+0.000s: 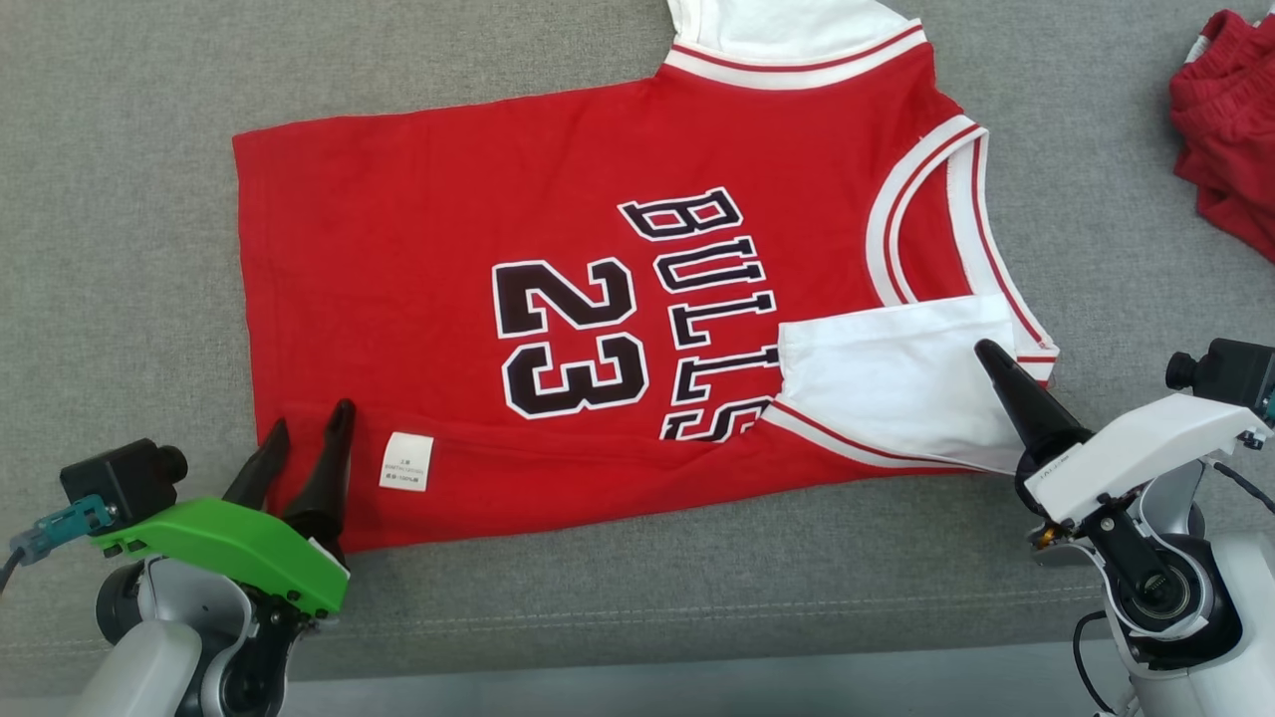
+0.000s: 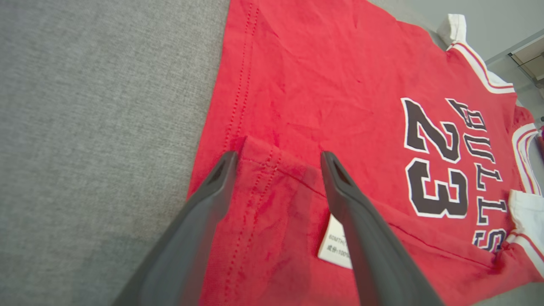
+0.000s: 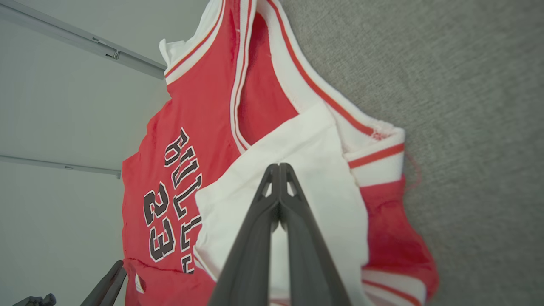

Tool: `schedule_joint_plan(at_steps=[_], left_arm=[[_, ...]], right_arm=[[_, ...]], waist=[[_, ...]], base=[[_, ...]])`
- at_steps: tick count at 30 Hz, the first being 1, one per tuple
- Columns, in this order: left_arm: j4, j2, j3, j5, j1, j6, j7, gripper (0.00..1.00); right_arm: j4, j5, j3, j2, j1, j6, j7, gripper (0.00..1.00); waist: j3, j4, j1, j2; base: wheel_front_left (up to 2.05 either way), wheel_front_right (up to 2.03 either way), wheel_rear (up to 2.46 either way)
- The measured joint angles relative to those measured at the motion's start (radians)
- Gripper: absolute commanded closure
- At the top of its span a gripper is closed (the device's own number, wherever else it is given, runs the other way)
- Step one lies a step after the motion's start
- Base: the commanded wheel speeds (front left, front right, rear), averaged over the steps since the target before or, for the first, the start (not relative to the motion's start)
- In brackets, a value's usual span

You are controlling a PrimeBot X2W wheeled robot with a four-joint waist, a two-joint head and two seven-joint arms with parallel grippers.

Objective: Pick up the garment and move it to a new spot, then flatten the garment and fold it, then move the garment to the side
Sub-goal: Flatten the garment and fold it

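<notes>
A red cloth jersey (image 1: 418, 299) lies flat on the grey fuzzy bench (image 1: 120, 199) by a pale wall (image 3: 63, 106). The left gripper (image 1: 314, 413) is wide apart, the right gripper (image 1: 986, 351) pinched together, both empty.

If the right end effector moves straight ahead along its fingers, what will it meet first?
Probably the white sleeve of the red jersey: the shut right end effector points at it. How near the tips are is unclear.

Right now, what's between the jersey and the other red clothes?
Nothing but bare grey fabric lies between the jersey and the red clothes; the head view shows it.
</notes>
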Motion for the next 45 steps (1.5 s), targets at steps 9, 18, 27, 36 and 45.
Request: schedule_joint_plan(at_steps=[9, 18, 27, 36, 45], left_arm=[[0.005, -0.035, 0.02, 0.013, -0.007, 0.0, 0.013, 0.07], [0.03, -0.039, 0.046, 0.071, -0.011, 0.0, 0.024, 0.0], [0.029, -0.051, 0.049, 0.086, -0.019, 0.0, 0.044, 0.0], [0.028, -0.069, 0.051, 0.12, -0.03, 0.0, 0.07, 0.75], [0.028, -0.084, 0.073, 0.128, -0.03, 0.0, 0.086, 0.78]], right_arm=[[0.003, 0.0, -0.002, 0.0, 0.0, 0.0, 0.0, 1.0], [0.004, 0.0, -0.001, 0.001, 0.0, 0.0, 0.0, 1.0], [0.007, 0.006, 0.0, 0.007, 0.0, 0.0, 0.0, 1.0], [0.01, 0.008, 0.002, 0.008, 0.0, 0.0, 0.0, 1.0], [0.014, 0.008, 0.002, 0.007, 0.0, 0.0, 0.0, 1.0]], waist=[[0.003, -0.002, 0.0, 0.0], [0.005, -0.002, 0.0, 0.0], [0.006, -0.005, 0.0, 0.0], [0.006, -0.007, 0.0, 0.0], [0.0, -0.002, 0.0, 0.0]], base=[[0.0, 0.0, 0.0], [0.0, 0.0, 0.0], [0.0, 0.0, 0.0], [0.0, 0.0, 0.0], [0.0, 0.0, 0.0]])
